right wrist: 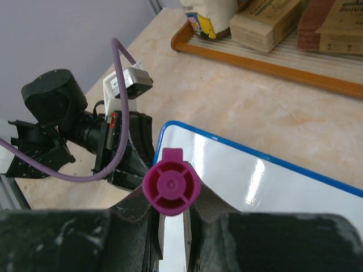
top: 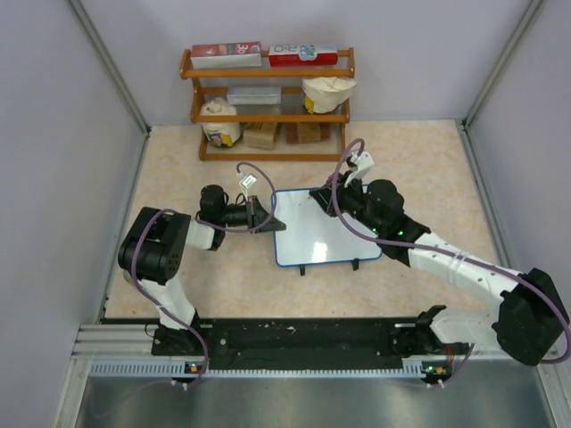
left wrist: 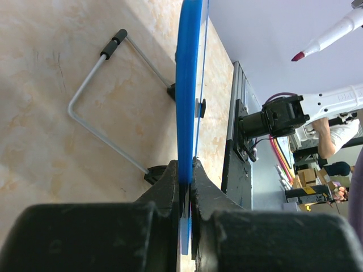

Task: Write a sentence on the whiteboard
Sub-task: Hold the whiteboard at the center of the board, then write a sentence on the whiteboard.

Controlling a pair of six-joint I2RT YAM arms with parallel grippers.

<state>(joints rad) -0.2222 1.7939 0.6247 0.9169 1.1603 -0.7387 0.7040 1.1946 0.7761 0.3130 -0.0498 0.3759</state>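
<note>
The table (top: 428, 169) lies bare between the wooden rack (top: 268, 107) at its far edge and the board, and also to the board's right. The left arm folds at its elbow and reaches low to the right. The right arm stretches from its base up and left over the board's far right corner.

The whiteboard (top: 321, 227) sits at mid-table, its face blank and its frame blue, tilted on a wire stand (left wrist: 96, 85). The left gripper (left wrist: 185, 170) is clamped narrow on the board's left edge. The right gripper (right wrist: 170, 218) hangs above the far edge, its 2 fingers closed around a marker (right wrist: 170, 187) with a purple end. The marker's tip is apart from the face in the left wrist view.
</note>
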